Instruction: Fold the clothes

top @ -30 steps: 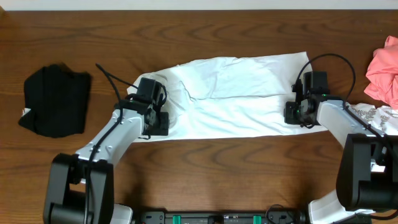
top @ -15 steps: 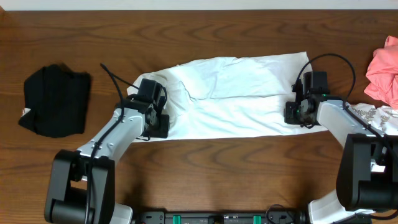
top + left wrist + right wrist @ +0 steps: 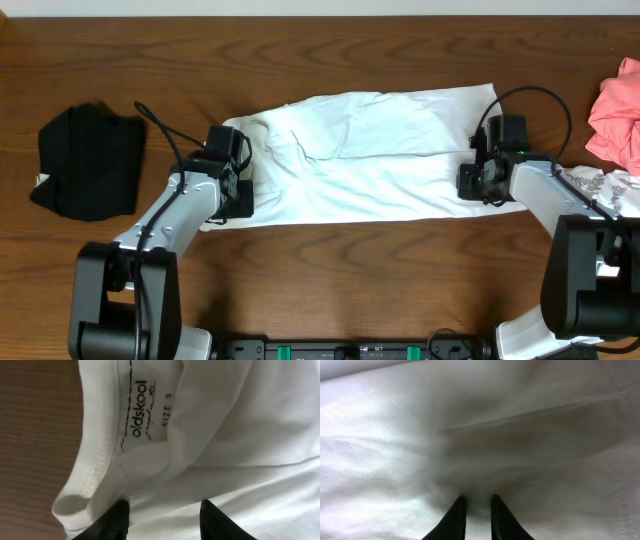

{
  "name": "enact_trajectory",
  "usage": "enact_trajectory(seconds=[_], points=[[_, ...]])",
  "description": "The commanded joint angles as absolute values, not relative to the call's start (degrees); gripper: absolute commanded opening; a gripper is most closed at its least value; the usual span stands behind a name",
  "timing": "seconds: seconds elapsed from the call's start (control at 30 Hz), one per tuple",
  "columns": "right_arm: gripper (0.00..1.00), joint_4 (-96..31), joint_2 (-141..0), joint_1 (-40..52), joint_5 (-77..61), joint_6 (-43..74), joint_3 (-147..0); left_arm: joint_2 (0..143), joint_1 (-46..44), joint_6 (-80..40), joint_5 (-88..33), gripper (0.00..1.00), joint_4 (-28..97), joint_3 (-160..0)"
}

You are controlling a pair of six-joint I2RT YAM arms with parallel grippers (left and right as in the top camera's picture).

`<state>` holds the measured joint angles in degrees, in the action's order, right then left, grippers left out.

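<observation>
The left arm rises from its base at the near edge of the surface (image 3: 330, 60) and slants up and inward, its wrist bent down over the collar end of the white T-shirt (image 3: 370, 165). The left tool (image 3: 165, 517) points down at the cloth with its two fingers partly apart. Shirt fabric lies flat between them and nothing is pinched. Just ahead of this tool is the neck label (image 3: 142, 410), and the ribbed collar (image 3: 95, 435) curls beside its left finger, over bare wood.

The right arm comes up from its base and elbows inward, with its wrist low at the shirt's opposite end. The right tool (image 3: 474, 512) is narrowed onto a fold of the white T-shirt, and creases fan out from its tips.

The shirt lies stretched lengthwise between the two tools. A black garment (image 3: 90, 160) lies well outward of the left tool, and a pink garment (image 3: 615, 110) lies outward of the right one.
</observation>
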<state>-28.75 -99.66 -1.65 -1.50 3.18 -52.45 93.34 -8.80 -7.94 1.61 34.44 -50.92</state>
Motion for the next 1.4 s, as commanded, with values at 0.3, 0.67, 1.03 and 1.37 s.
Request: enact_trajectory(seconds=[0.3, 0.67, 1.03, 1.37], points=[[0.14, -29.6, -105.6, -2.0, -1.3, 2.5, -50.8, 95.2, -6.3, -8.9, 3.1, 0.53, 31.2, -50.7], [0.14, -30.5, -105.8, -5.0, -0.6, 2.7, -50.8, 99.9, -3.8, -8.7, 3.1, 0.54, 29.8, -50.7], [0.15, -31.3, -105.8, -8.8, 3.5, 4.3, -50.4, 99.9, -3.5, -8.6, 11.7, 0.57, 27.1, -50.7], [0.14, -31.5, -105.8, -12.2, 2.7, 4.7, -50.4, 99.9, -0.6, -6.7, 13.8, 0.62, 24.5, -50.8]])
